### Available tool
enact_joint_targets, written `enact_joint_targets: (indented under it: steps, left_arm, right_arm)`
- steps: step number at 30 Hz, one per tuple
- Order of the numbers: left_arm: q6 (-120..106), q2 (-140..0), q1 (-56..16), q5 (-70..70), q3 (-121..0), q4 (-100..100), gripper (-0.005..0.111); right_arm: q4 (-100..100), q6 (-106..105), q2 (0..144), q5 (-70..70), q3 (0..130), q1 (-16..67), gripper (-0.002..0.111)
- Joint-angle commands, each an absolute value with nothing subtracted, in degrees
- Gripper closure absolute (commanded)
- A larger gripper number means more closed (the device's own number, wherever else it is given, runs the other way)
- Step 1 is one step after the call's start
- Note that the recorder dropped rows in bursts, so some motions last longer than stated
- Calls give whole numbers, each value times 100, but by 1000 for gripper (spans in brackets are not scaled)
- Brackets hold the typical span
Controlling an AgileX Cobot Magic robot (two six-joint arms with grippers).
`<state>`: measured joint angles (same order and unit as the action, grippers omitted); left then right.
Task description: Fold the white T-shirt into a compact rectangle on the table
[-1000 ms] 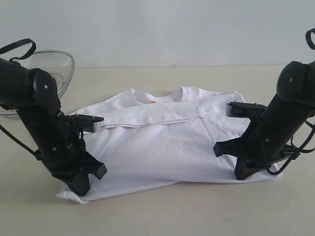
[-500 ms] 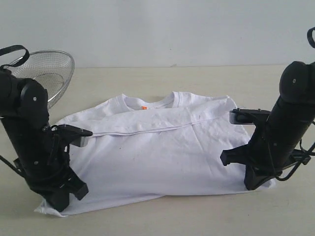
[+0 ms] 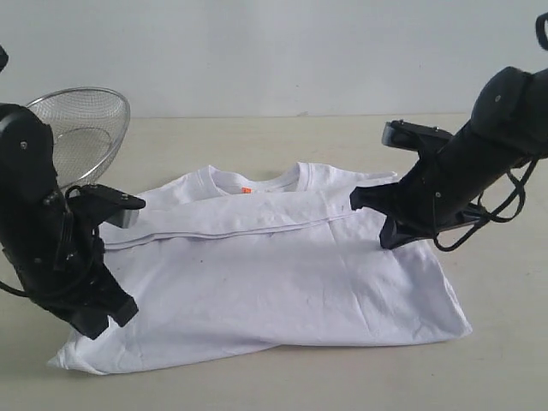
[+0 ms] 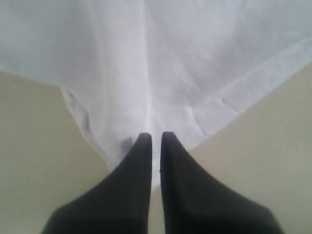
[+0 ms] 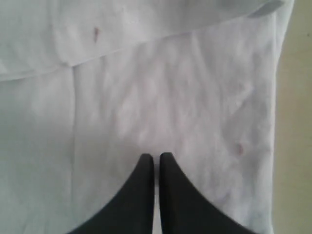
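Observation:
The white T-shirt [image 3: 282, 274] lies flat on the table [image 3: 257, 137] with a folded edge [image 3: 257, 229] running across it below the collar and its orange neck tag [image 3: 247, 189]. My left gripper [image 3: 96, 324] is shut just over the shirt's near left corner. In the left wrist view its tips [image 4: 155, 136] point at that corner of cloth [image 4: 195, 63], with no cloth visibly pinched. My right gripper [image 3: 387, 238] is shut and raised above the shirt's right side. The right wrist view shows it [image 5: 156, 157] hovering over plain white fabric [image 5: 146, 97].
A wire-mesh metal basket [image 3: 86, 124] stands tilted at the back left, right behind my left arm. Bare tabletop shows beside the shirt's corner [image 4: 39, 156] and along its right edge [image 5: 302, 146]. A pale wall closes the far side.
My left gripper slid left and the shirt's near left corner spread out with it. My right gripper left the near right corner, rose, and moved back toward the right sleeve.

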<state>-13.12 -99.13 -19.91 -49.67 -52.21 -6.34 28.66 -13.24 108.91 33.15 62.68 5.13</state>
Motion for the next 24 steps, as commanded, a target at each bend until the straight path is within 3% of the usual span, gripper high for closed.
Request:
enact_joint_targets:
  steps: [1, 24]
  left_arm:
    - [-1280, -9588, -1987, -4952, -5281, -665, 102]
    - [-1175, -8693, -1987, -4730, -5294, -174, 102]
  right_arm:
    - [2504, -1148, 11253, 3284, 6302, 523, 108]
    - [1480, -213, 10884, 3660, 5394, 523, 108]
